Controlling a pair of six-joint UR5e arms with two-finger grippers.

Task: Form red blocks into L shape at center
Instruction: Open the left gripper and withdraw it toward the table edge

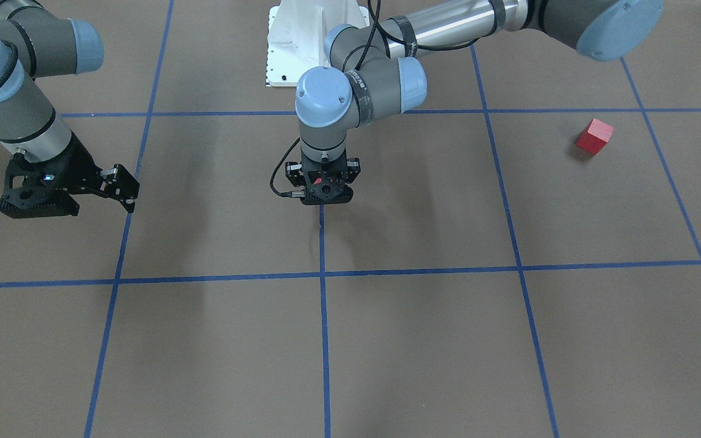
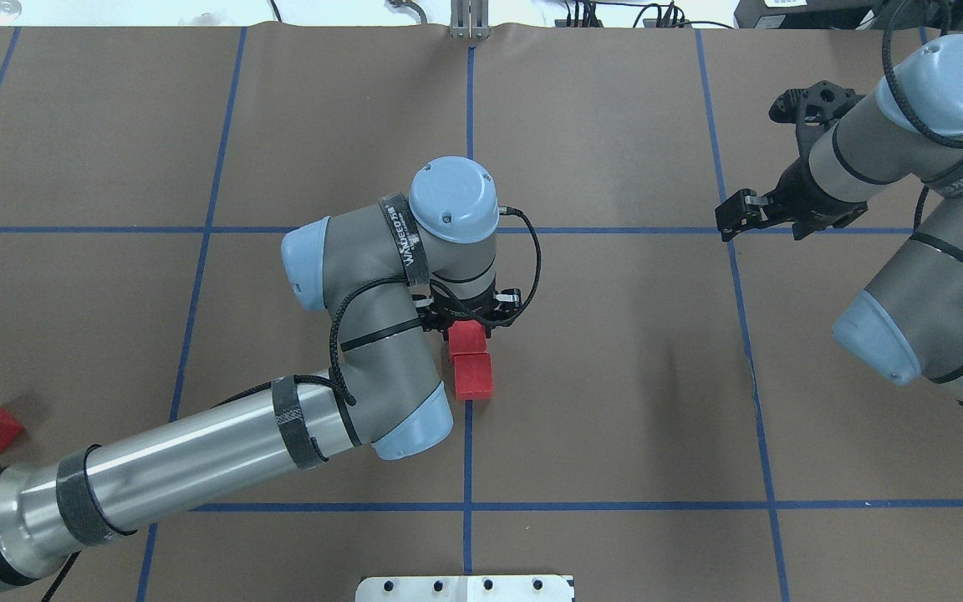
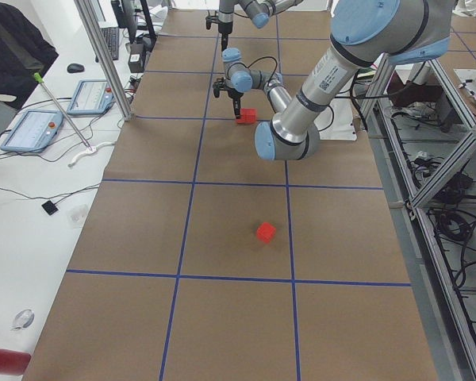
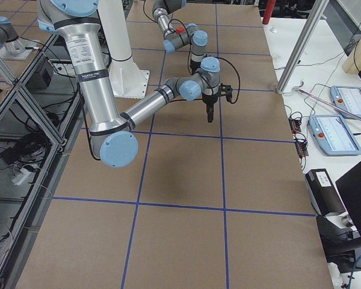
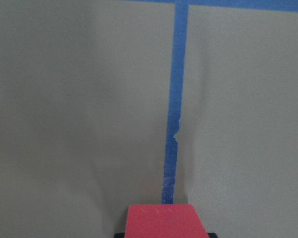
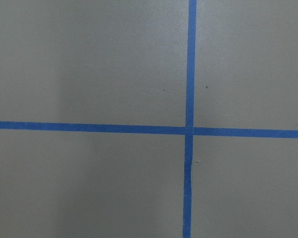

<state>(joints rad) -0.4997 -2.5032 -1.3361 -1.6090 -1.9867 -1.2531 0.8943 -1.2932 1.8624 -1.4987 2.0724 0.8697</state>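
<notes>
Three plain matte red blocks (image 2: 473, 378): two touch in a row under the left gripper (image 1: 324, 196), the third block (image 1: 594, 136) lies well apart. The left gripper is about half open, the right gripper (image 1: 125, 190) fully open.

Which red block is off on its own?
The block far out on the robot's left, alone in its grid square; the other two sit right together at the centre.

Counts:
- 3 red blocks: first block (image 2: 474, 376), second block (image 2: 465, 336), third block (image 1: 594, 136)
- 2 UR5e arms: left arm (image 2: 197, 468), right arm (image 2: 924, 326)
- 2 grippers: left gripper (image 3: 235, 99), right gripper (image 1: 125, 191)
- 1 white base plate (image 1: 286, 42)
- 2 teach pendants (image 3: 95, 95)
</notes>
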